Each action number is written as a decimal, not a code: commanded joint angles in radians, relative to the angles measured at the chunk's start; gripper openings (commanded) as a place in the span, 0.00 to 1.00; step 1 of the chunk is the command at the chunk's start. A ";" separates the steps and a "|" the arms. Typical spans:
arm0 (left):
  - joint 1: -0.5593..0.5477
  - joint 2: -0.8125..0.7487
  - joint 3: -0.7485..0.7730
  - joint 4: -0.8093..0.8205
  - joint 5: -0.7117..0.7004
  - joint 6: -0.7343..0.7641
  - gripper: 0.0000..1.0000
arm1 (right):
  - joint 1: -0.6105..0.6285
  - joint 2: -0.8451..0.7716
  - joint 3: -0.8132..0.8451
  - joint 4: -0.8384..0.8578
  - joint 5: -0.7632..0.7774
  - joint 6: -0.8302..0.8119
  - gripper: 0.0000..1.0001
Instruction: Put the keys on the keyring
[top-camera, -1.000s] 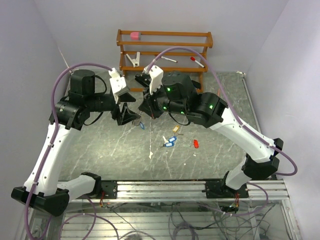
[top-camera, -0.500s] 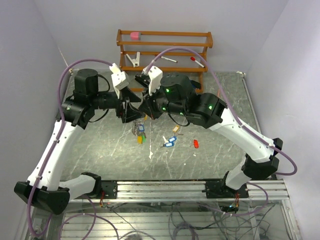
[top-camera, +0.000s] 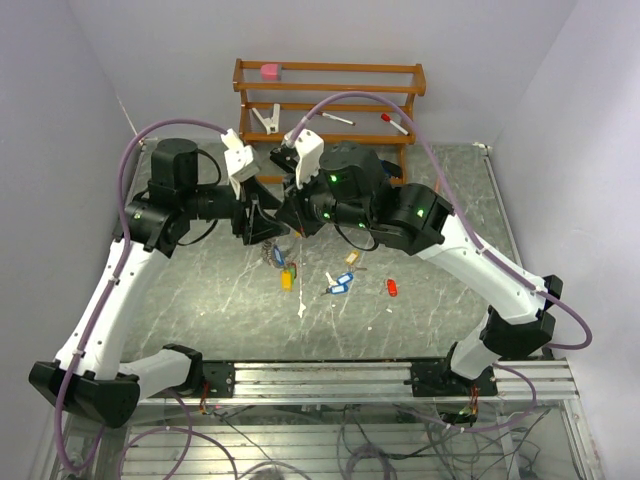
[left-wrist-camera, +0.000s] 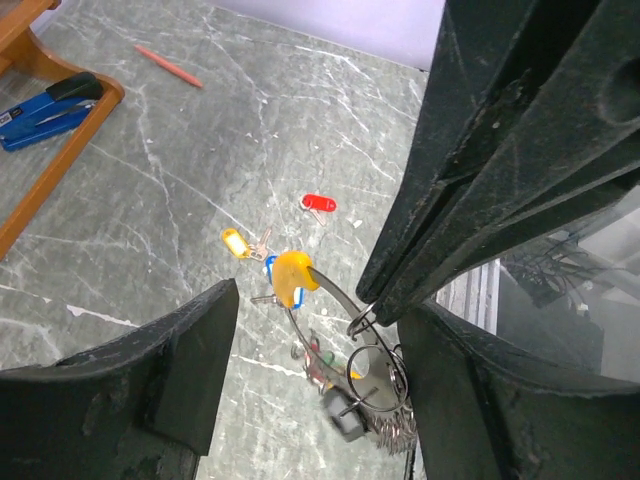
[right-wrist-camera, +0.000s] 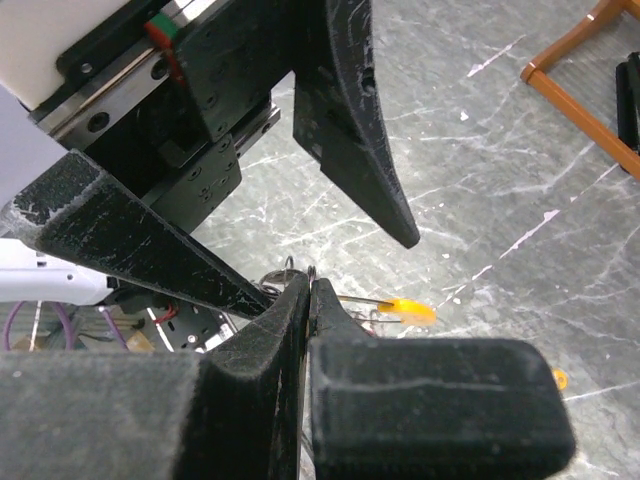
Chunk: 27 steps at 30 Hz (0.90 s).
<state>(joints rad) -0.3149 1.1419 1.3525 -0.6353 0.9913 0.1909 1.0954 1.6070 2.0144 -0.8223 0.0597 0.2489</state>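
Note:
My right gripper (top-camera: 293, 222) is shut on the keyring (top-camera: 279, 262), pinching its thin metal wire at the top. The ring hangs above the table with a yellow tag (top-camera: 287, 280), a blue one, a green one and a dark fob strung on it. In the right wrist view the shut fingertips (right-wrist-camera: 308, 287) hold the wire, with the yellow tag (right-wrist-camera: 412, 310) beyond. My left gripper (top-camera: 262, 228) is open, and its fingers (left-wrist-camera: 160, 380) straddle the hanging keyring (left-wrist-camera: 372, 372) without touching it. Loose keys lie on the table: blue tags (top-camera: 340, 285), a beige tag (top-camera: 351, 258) and a red tag (top-camera: 392, 288).
A wooden rack (top-camera: 330, 100) stands at the back with a pink item, white clips and markers. A blue stapler (left-wrist-camera: 40, 105) lies under it and a thin red pen (left-wrist-camera: 168, 66) on the table. A small white scrap (top-camera: 302, 310) lies near the front.
The left arm has moved slightly right, still close up to the right gripper. The keyring with its tags now hangs lower and in plain view under the two grippers.

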 joint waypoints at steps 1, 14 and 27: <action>0.005 -0.022 -0.010 0.003 0.050 0.043 0.72 | 0.006 -0.002 0.036 0.024 -0.005 0.002 0.00; 0.006 -0.055 -0.013 0.031 0.165 0.100 0.54 | 0.007 -0.023 0.024 0.030 -0.012 -0.005 0.00; 0.005 -0.065 -0.056 0.074 0.180 0.093 0.41 | 0.007 -0.066 -0.024 0.072 -0.019 0.003 0.00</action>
<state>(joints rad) -0.3153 1.0847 1.3128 -0.6010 1.1389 0.2749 1.0966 1.5814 1.9945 -0.8047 0.0410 0.2501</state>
